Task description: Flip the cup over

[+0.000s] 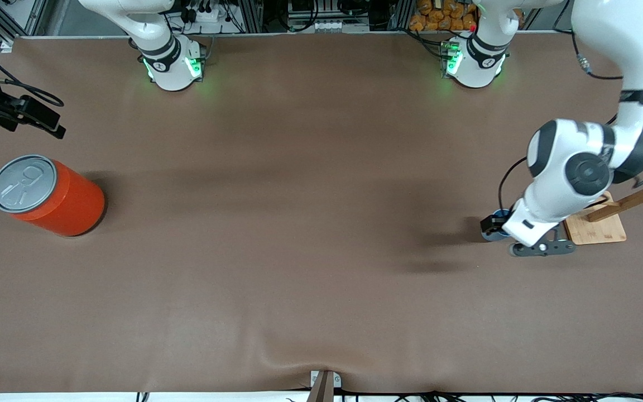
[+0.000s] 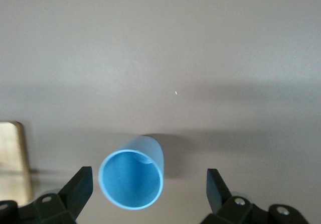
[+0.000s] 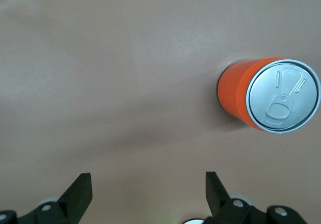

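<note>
Jaws wide apart, the left gripper [image 2: 148,196] hangs over the cup [image 2: 132,179] near the worktop's [image 1: 310,223] left-arm edge — light, slippery plastic, so pinch its sides. Right gripper [image 3: 148,194] waits with jaws wide too — near the orange can [image 3: 268,96].

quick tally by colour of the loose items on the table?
Blue: 1, small light-blue tapered plastic cup, standing mouth up below the open left tool fingers
Orange: 1, large orange metal can with grey pull-tab lid, upright at the right arm's end
Wood: 1, light wooden stand on a flat board, beside the cup
Total: 3
</note>
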Controlling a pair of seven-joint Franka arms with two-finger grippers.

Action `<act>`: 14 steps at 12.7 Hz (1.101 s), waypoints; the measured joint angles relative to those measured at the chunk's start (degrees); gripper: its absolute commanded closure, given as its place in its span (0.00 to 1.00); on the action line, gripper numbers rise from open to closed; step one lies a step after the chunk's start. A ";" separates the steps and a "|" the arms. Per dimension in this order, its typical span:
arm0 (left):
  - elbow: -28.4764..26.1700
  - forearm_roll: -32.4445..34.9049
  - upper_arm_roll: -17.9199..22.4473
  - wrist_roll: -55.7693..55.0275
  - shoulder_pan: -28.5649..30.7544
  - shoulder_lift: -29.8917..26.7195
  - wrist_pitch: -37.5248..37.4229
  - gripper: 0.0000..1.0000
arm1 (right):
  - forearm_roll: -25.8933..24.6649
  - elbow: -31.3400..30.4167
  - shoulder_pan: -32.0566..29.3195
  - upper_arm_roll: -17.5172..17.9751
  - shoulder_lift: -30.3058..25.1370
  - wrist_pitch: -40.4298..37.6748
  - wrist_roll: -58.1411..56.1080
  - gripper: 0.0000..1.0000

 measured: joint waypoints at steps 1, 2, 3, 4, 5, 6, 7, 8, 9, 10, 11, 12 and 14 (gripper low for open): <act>1.08 0.00 0.04 1.93 0.25 -1.30 -2.13 0.00 | -0.02 -0.01 0.00 -0.03 0.00 0.00 0.00 0.00; 2.69 -0.04 0.07 3.80 0.51 -2.24 -5.33 0.00 | -0.02 -0.01 0.00 -0.07 0.00 0.00 0.00 0.00; 5.08 -0.15 0.08 5.37 0.70 -2.75 -9.27 0.00 | -0.03 -0.01 0.00 -0.09 0.00 0.03 0.00 0.00; 8.33 -0.23 0.09 6.67 0.79 -3.02 -13.94 0.00 | -0.03 -0.01 0.00 -0.10 0.00 0.10 0.00 0.00; 11.52 -0.24 0.09 7.61 0.79 -3.32 -18.33 0.00 | -0.02 -0.01 0.01 -0.10 0.00 0.12 0.01 0.00; 13.86 -0.25 0.07 8.40 0.79 -3.94 -21.41 0.00 | -0.03 -0.02 0.01 -0.11 0.00 0.11 0.02 0.00; 15.24 -0.30 0.06 9.40 0.79 -5.06 -23.09 0.00 | -0.02 -0.03 0.01 -0.12 0.00 0.11 0.03 0.00; 15.85 -0.50 0.05 10.44 0.77 -6.63 -24.19 0.00 | -0.02 -0.04 0.00 -0.14 0.00 0.11 0.03 0.00; 16.08 -0.78 0.07 11.47 0.77 -8.32 -25.61 0.00 | -0.02 -0.05 0.01 -0.16 0.00 0.11 0.03 0.00; 16.11 -0.87 0.18 12.54 0.78 -10.14 -27.23 0.00 | -0.02 -0.05 0.01 -0.16 0.00 0.11 0.03 0.00; 16.11 -0.97 0.43 13.60 0.77 -11.65 -28.32 0.00 | -0.02 -0.06 0.02 -0.16 0.00 0.11 0.03 0.00; 16.12 -1.46 1.10 14.21 0.66 -13.03 -29.09 0.00 | -0.02 -0.06 0.03 -0.16 0.00 0.11 0.03 0.00; 16.12 -3.69 4.64 15.13 -1.20 -15.84 -30.78 0.00 | -0.02 -0.09 0.08 -0.16 0.00 0.09 0.00 0.00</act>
